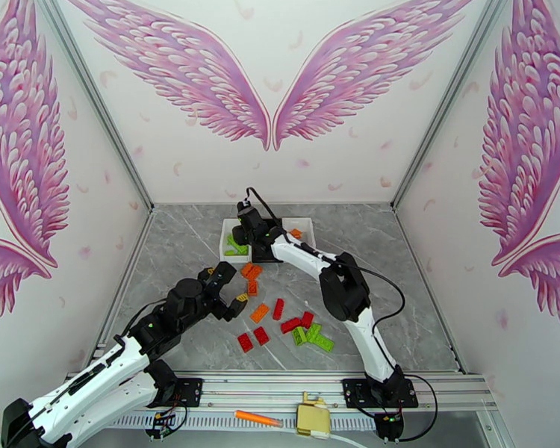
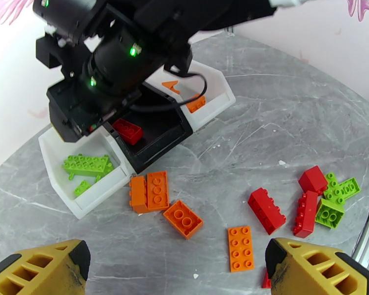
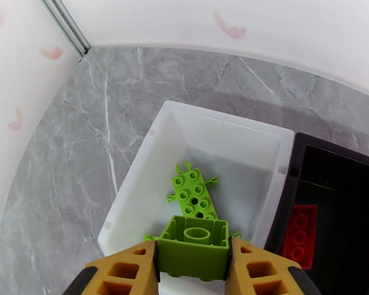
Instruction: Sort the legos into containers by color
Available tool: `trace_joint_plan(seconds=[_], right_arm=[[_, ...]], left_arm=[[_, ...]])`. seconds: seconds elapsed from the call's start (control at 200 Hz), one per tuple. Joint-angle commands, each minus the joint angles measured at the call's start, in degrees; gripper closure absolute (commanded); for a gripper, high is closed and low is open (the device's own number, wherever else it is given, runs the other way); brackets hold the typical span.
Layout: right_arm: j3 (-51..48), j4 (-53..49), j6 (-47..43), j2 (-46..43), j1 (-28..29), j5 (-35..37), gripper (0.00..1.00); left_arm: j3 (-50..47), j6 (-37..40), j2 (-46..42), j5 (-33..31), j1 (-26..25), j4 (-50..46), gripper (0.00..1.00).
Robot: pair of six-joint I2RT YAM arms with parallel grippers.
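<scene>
My right gripper [image 3: 193, 261] is shut on a lime green brick [image 3: 193, 247], held just above the left white tray [image 3: 214, 129], where more green bricks [image 3: 194, 192] lie. Beside it the black tray [image 3: 332, 168] holds a red brick [image 3: 298, 234]. The far white tray [image 2: 219, 94] holds an orange brick [image 2: 197, 103]. My left gripper [image 2: 179, 271] hangs open over the loose pile, nothing between its fingers [image 2: 42, 269]. Orange bricks [image 2: 150, 191], red bricks [image 2: 266, 210] and green bricks [image 2: 329, 212] lie scattered on the table. From above, the right gripper [image 1: 243, 234] sits over the trays and the left gripper [image 1: 234, 294] near the pile.
The right arm [image 1: 340, 285] stretches across the table's middle to the trays at the back. An orange marker-like stick [image 1: 257, 419] and a yellowish device [image 1: 313, 420] lie on the front rail. Walls close in the grey marble table [image 1: 414, 293] on three sides.
</scene>
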Motion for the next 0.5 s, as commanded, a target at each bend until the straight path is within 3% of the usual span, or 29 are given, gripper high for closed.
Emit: trace_joint_plan(seconds=[0.0,0.255,0.5], right_arm=[[3.23,-0.31,-0.73,1.07,-0.73,0.93,0.62],[-8.17,3.48,-0.85,-11.68,-1.00,-2.54,0.31],[-29.97,8.48,-2.65,-30.02,-3.90,-1.62,0.18]], left_arm=[[-0.77,-1.55,-0.15,-0.83,-0.28,1.80,0.01],[0.84,-8.80,1.68,-2.20,-0.51,3.62,0.01],[4.53,-18.58,7.77,-12.99,-1.02,1.51,0.01]])
